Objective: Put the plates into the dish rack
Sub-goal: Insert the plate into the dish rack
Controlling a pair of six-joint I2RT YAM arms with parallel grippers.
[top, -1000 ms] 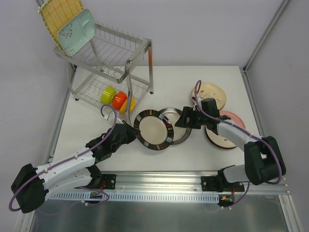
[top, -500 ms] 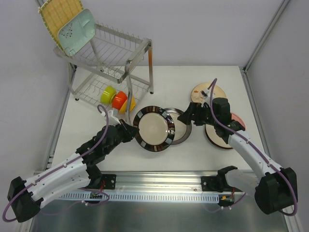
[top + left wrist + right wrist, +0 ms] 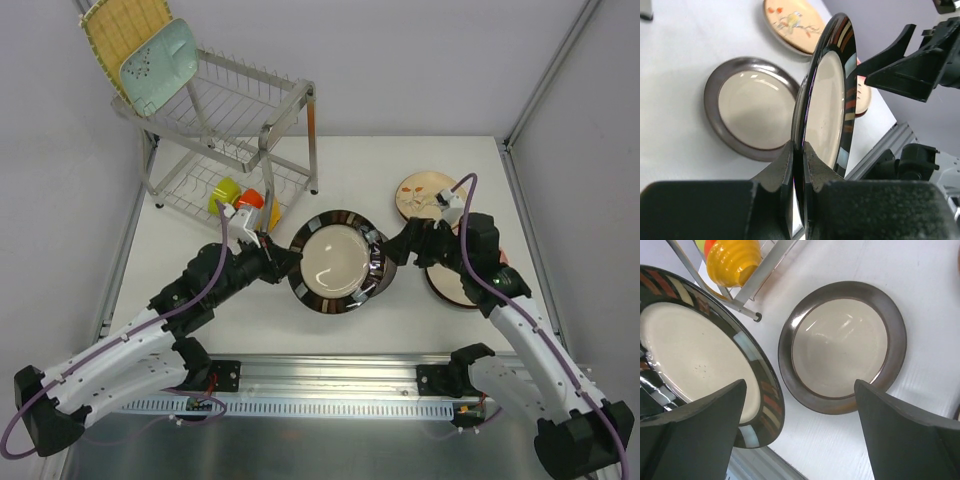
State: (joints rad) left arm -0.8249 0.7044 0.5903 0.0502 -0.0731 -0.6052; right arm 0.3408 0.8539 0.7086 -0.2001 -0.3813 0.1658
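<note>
Black left gripper (image 3: 797,150) is clamped on the left rim of the round cream plate with the dark striped rim (image 3: 832,115), which is held tilted, face up, clear of the white desk (image 3: 350,165). Beneath it lies a brown-rimmed round cream plate (image 3: 842,347), flat.

The right gripper (image 3: 388,245) stands wide and empty just beside the held plate's far rim. Beyond it rests a cream floral plate (image 3: 425,190).

Risk: the pinch is narrow and at the rim only, so the plate may pivot or slip on the swing, or clip the right fingers.

At the far left, the silver wire dish rack (image 3: 313,140) carries a square yellow woven-look plate (image 3: 120,30) and a pale teal plate (image 3: 160,65) at its upper left end. The slots to their right look open. The front post and the small bowls (image 3: 250,200) on the lower tier crowd the approach.
</note>
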